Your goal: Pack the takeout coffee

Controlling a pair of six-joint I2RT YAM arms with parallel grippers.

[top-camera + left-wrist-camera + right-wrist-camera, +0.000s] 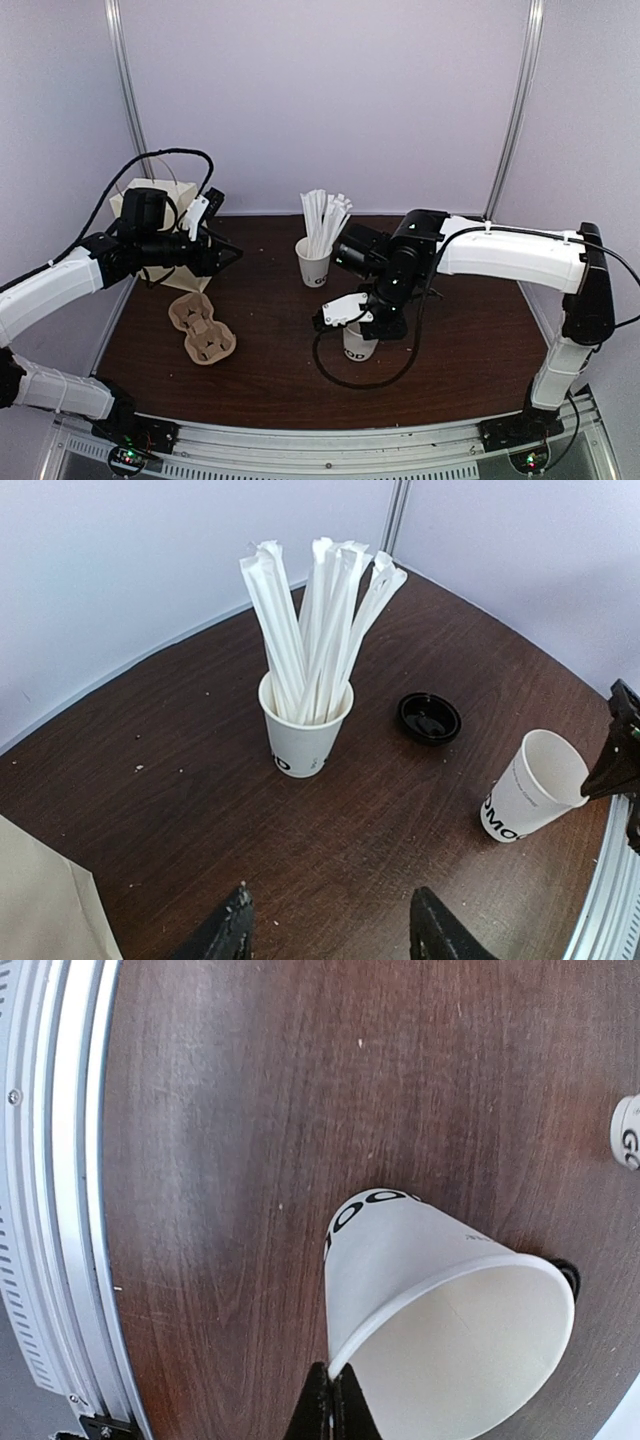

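White paper cup (420, 1260) is clamped at its rim by my right pincer (333, 1400), the two fingers pressed together on the thin wall. I see the cup leaning, its base lifted off the brown surface (200, 810), near the black lid (430, 717). My left pincer (330, 935) stands partly open, holding nothing.
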